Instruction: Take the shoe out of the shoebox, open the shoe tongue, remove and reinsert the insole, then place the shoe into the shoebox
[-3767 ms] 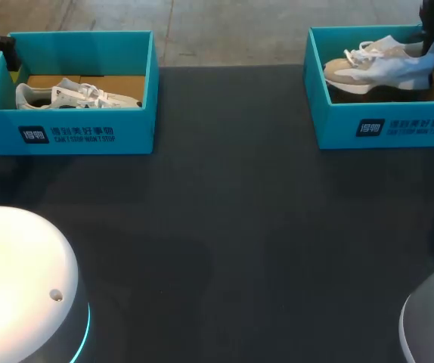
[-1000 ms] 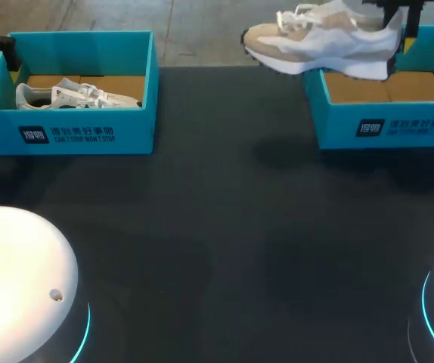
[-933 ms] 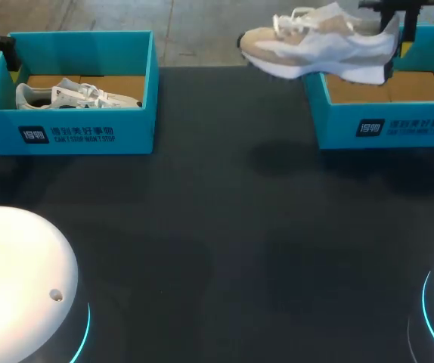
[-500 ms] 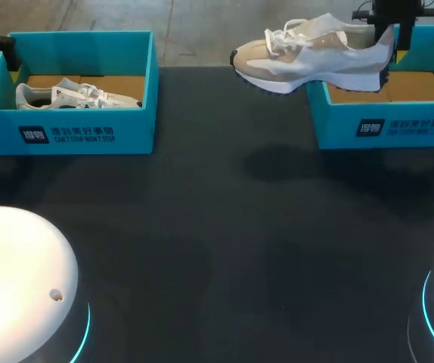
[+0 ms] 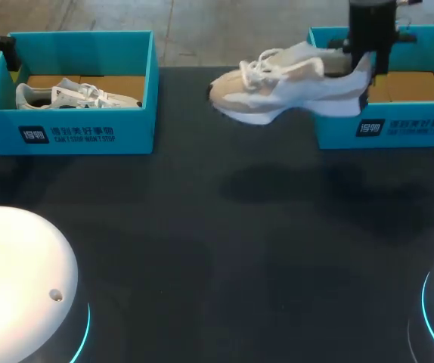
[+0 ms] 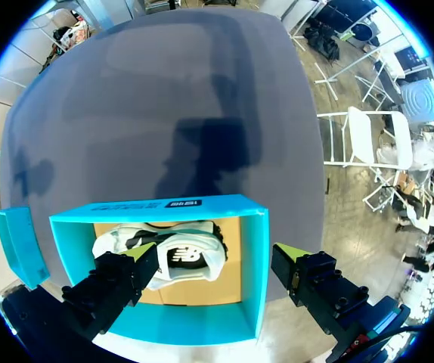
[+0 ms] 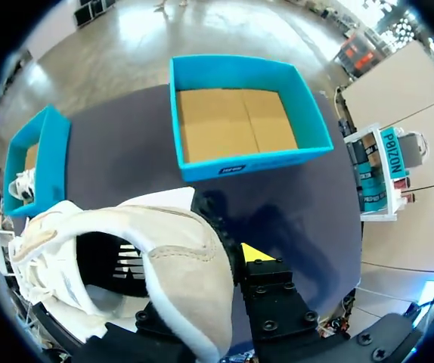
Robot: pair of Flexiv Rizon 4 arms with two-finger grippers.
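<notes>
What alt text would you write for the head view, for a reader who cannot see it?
The right gripper holds a beige and white shoe by its heel in the air above the dark table, beside the empty right shoebox. At the far left, a second teal shoebox holds a white shoe.

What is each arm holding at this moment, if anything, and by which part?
The right arm's jaws hold the beige and white shoe by its heel, in the air. The left arm's jaws are open over the left shoebox and hold nothing.
</notes>
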